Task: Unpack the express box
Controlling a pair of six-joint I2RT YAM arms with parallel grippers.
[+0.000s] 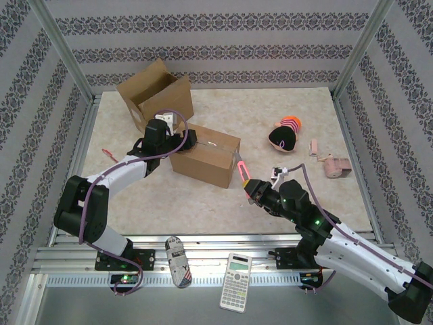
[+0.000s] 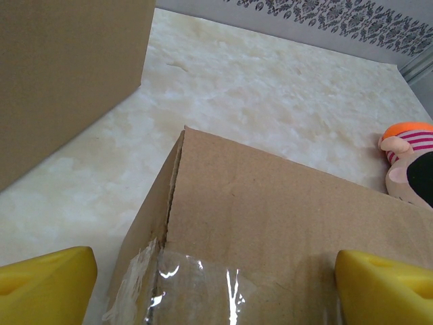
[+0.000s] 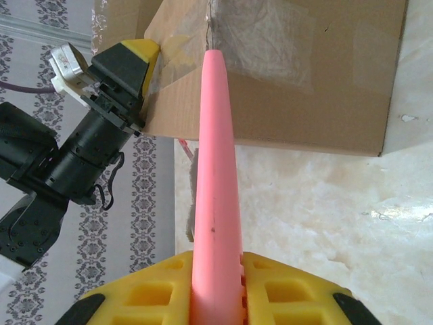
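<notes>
tape-cutting seemed in hand – left gripper [image 2: 216, 281] stood open astride the box [image 1: 206, 157], right gripper [image 3: 216, 284] clamped a pink tool [image 3: 215, 169], whose tip should next reach the tape [image 3: 264, 40].

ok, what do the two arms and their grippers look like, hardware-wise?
Left arm and right arm: black joints, white link shells, a purple cable running along each. Left gripper and right gripper: blocky yellow fingers on black bodies. White camera module at each wrist; small green light on the right arm.

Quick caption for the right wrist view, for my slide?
Right end effector holds a pink tool aimed at the clear tape on the closed cardboard box.
</notes>
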